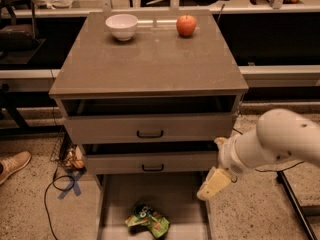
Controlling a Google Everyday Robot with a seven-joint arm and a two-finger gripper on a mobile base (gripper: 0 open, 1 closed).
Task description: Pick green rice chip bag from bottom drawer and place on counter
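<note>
The green rice chip bag lies crumpled on the floor of the open bottom drawer, near its front middle. The counter is the flat grey-brown cabinet top above the drawers. My gripper hangs at the end of the white arm, at the drawer's right edge, up and to the right of the bag and apart from it. It holds nothing that I can see.
A white bowl and a red apple stand at the back of the counter. Two grey drawers with black handles sit above the bottom drawer. A shoe and a cable lie on the floor at left.
</note>
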